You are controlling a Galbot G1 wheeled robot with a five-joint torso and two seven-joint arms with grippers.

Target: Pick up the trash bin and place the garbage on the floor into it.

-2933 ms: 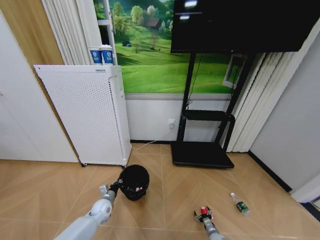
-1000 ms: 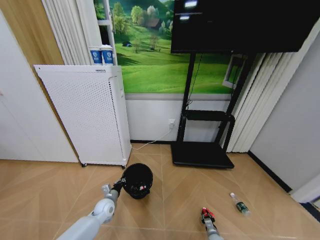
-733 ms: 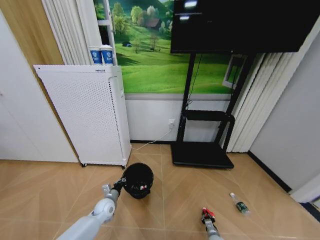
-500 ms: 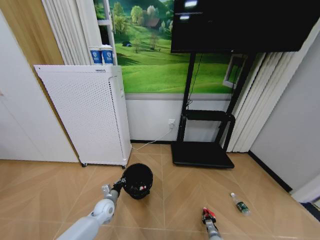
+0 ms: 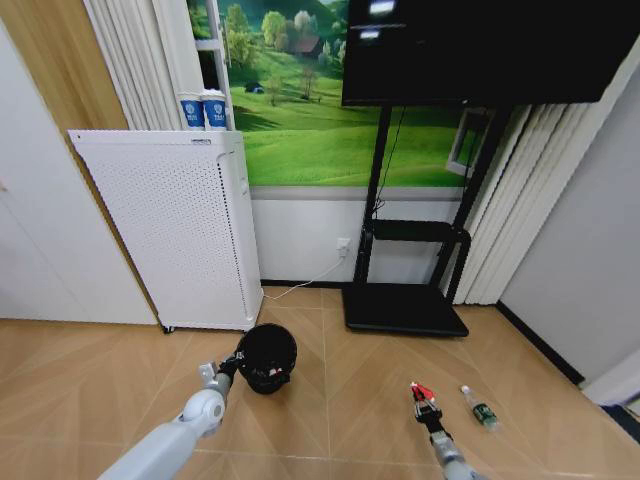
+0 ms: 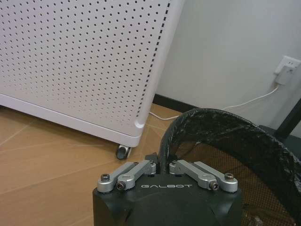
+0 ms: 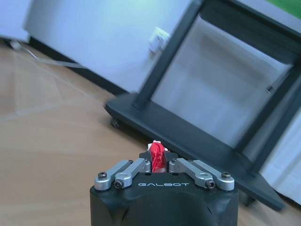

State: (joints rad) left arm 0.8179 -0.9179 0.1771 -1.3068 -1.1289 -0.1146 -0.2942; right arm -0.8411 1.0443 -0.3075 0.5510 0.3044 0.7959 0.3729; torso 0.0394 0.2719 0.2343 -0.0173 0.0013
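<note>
Right hand (image 5: 424, 398) was clamped on one red piece (image 7: 157, 155) above the herringbone floor (image 5: 340, 400); one clear bottle (image 5: 479, 408) lay just beside. Left hand (image 6: 160, 165) gripped the single trash bin (image 5: 266, 357) by its rim, before the white cabinet (image 5: 170, 225).

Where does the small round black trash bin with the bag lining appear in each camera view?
Head view: the small round black trash bin is held up left of centre, its rim pinched by the left gripper.
Left wrist view: its bag-lined rim curves just beyond the gripper.
Right wrist view: not in it.
Shared landmark: the white perforated cabinet behind the bin.
</note>
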